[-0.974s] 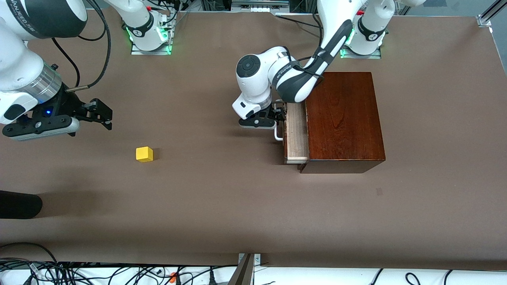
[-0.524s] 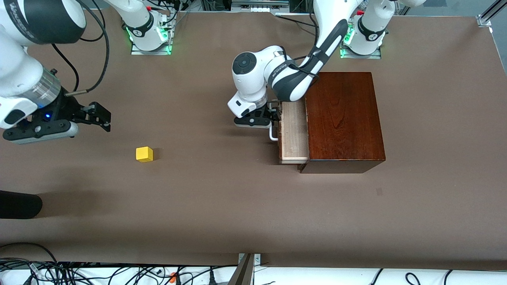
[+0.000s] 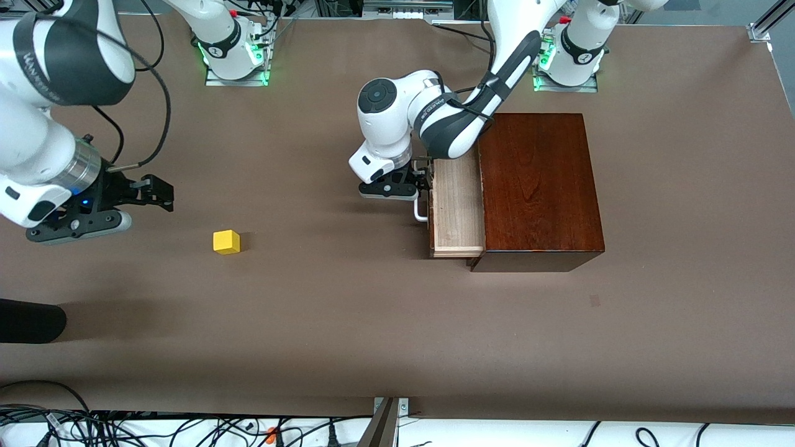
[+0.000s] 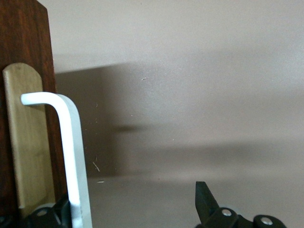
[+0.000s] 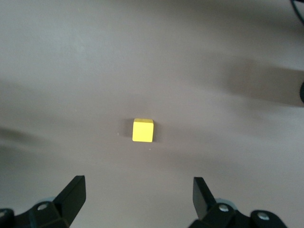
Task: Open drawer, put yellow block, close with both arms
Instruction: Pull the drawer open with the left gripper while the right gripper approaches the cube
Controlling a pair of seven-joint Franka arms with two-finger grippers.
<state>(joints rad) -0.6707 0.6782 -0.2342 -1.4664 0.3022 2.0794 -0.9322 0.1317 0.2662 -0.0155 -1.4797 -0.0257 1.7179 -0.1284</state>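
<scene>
The drawer [image 3: 456,205] stands partly pulled out of the dark mahogany box [image 3: 537,186], its pale tray showing. My left gripper [image 3: 422,180] is at the drawer's front, open, with one finger hooked inside the white handle [image 3: 421,214]. In the left wrist view the handle [image 4: 73,152] runs along the dark drawer front [image 4: 28,142], and my left gripper [image 4: 133,209] has its jaws wide apart. The yellow block [image 3: 226,241] lies on the table toward the right arm's end. My right gripper [image 3: 158,191] hangs open over the table beside it. The right wrist view shows the block [image 5: 143,130] ahead of my right gripper [image 5: 138,194].
A dark rounded object [image 3: 31,323] lies at the table's edge toward the right arm's end, nearer the camera than the block. Cables [image 3: 124,428] lie along the near edge. Brown table [image 3: 348,310] stretches between block and drawer.
The drawer has slid farther out of the box, my left gripper moving with its handle. My right gripper has come down and shifted a little toward the block.
</scene>
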